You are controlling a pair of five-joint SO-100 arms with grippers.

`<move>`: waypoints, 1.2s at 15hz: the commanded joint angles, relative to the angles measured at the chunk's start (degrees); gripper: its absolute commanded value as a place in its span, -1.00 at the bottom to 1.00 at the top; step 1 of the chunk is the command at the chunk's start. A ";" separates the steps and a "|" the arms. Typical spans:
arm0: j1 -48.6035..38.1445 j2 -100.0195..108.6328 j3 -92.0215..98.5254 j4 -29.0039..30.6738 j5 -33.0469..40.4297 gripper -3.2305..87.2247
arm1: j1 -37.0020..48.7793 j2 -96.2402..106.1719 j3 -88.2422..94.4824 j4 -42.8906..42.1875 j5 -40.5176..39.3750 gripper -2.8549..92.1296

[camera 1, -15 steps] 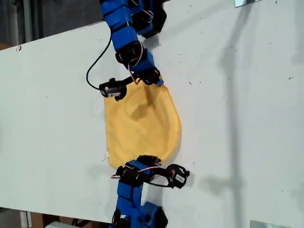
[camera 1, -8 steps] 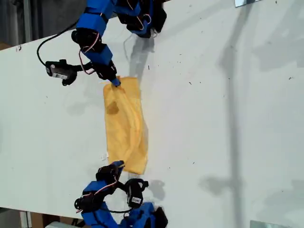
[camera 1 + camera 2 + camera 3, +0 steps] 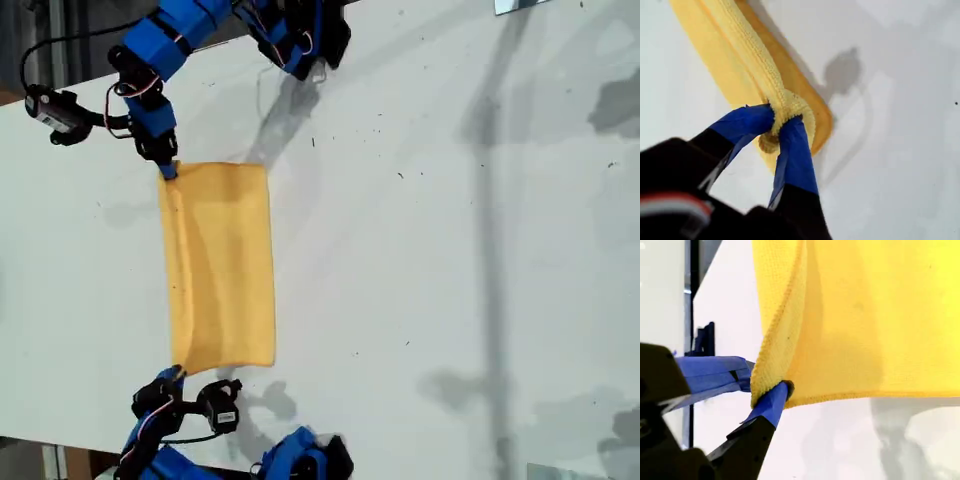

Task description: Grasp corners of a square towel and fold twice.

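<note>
The square towel [image 3: 220, 265] lies on the white table [image 3: 450, 250] as a yellow-orange rectangle, folded in half, towards the exterior view's left. One arm's gripper [image 3: 167, 168] pinches the towel's upper left corners in the exterior view. Another arm's gripper [image 3: 172, 376] pinches the lower left corners. In the first wrist view my first gripper [image 3: 780, 120] is shut on a bunched corner of the towel [image 3: 740, 55]. My second gripper [image 3: 765, 382] is shut on a doubled hem of the towel [image 3: 865, 315], which is held slightly raised.
Blue arm bases stand at the exterior view's top [image 3: 295, 40] and bottom [image 3: 300, 462]. The table's edge [image 3: 80, 80] runs close behind the upper arm. Metal brackets sit at the exterior view's top right [image 3: 520, 5] and bottom right [image 3: 560, 472].
Both grippers have swung to the exterior view's left, carrying the held edge over and dragging the towel along. It went from a bulging sheet to a flat folded rectangle further left.
</note>
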 commanded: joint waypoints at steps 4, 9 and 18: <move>-9.14 -20.13 -5.80 -15.29 7.21 -0.94 | 6.77 -30.15 -12.04 -12.57 -4.39 -0.94; -9.14 -19.16 1.32 -18.19 8.26 -0.94 | 6.94 -29.71 -8.44 -12.39 -4.57 -0.94; 3.69 10.99 39.55 -27.77 1.93 -0.94 | -2.64 -5.63 22.85 -17.75 0.09 -0.94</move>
